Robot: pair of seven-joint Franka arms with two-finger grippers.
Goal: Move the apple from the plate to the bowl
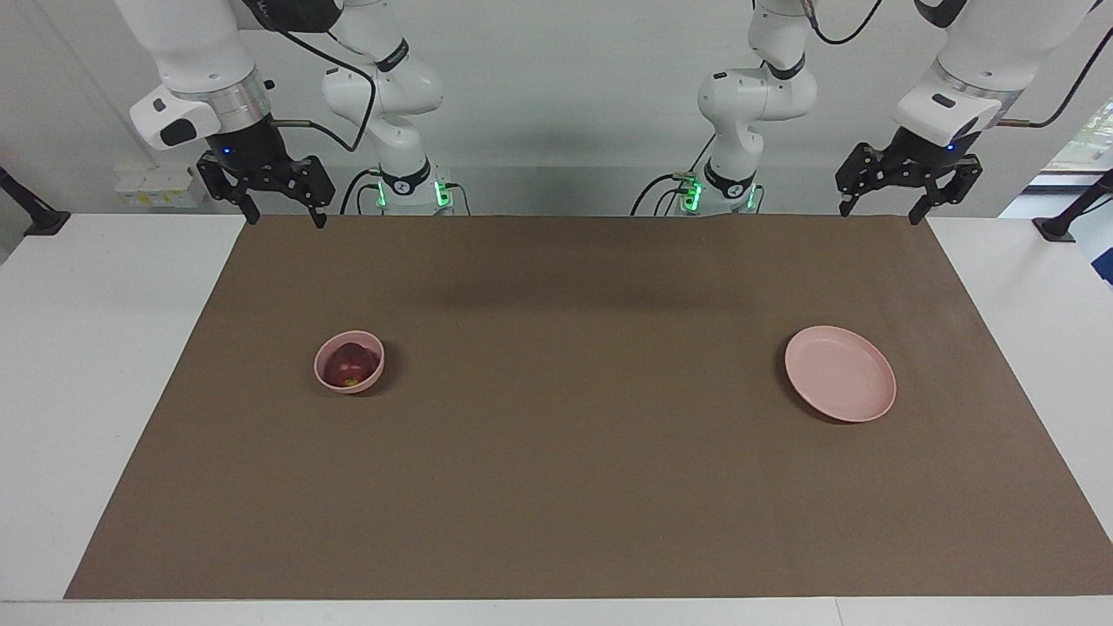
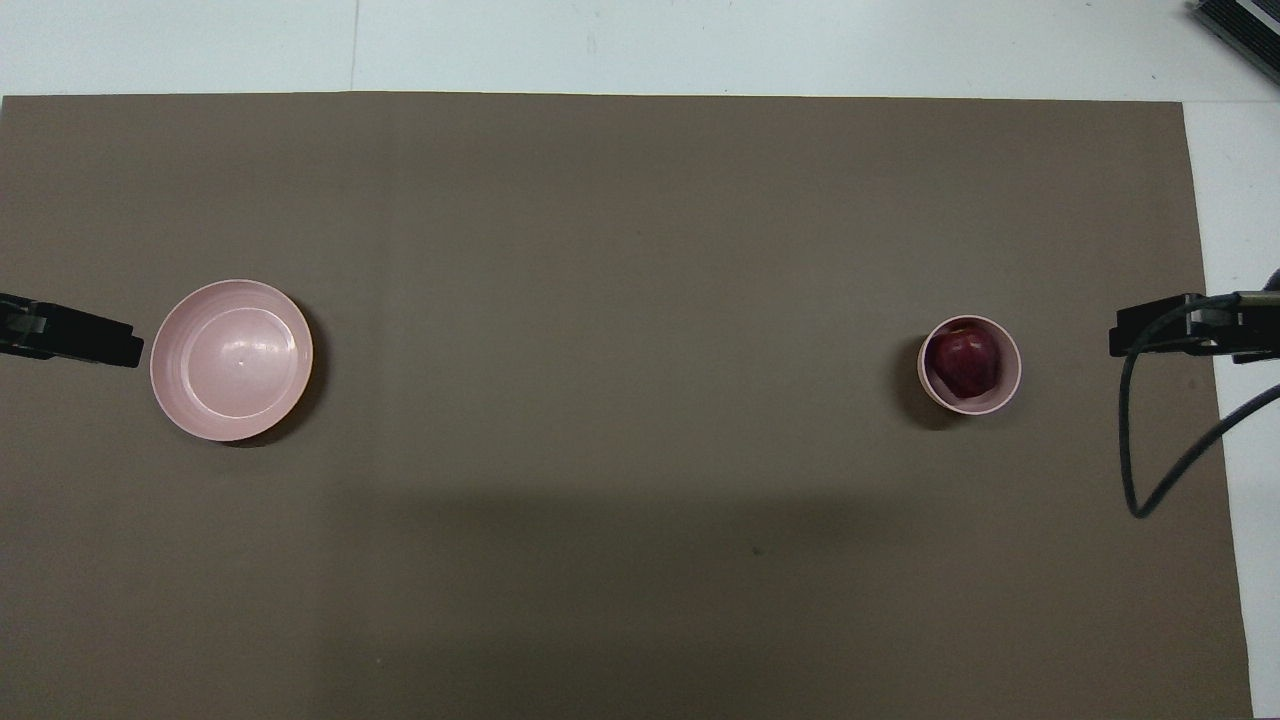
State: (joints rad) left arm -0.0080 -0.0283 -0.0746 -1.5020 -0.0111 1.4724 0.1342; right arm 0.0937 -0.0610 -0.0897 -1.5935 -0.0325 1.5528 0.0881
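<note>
The dark red apple point(image 1: 349, 362) lies in the small deep pink bowl point(image 1: 372, 377), toward the right arm's end of the mat; both show in the overhead view, the apple point(image 2: 965, 362) inside the bowl point(image 2: 1012, 378). The wide pink plate point(image 1: 840, 374) sits empty toward the left arm's end and also shows in the overhead view point(image 2: 231, 360). My right gripper point(image 1: 286, 218) is open and empty, raised high over the mat's edge nearest the robots. My left gripper point(image 1: 877, 215) is open and empty, raised over the mat's edge at its own end, where it waits.
A brown mat point(image 1: 574, 452) covers most of the white table point(image 1: 78, 391). A black cable point(image 2: 1140, 470) hangs from the right arm over the mat's edge.
</note>
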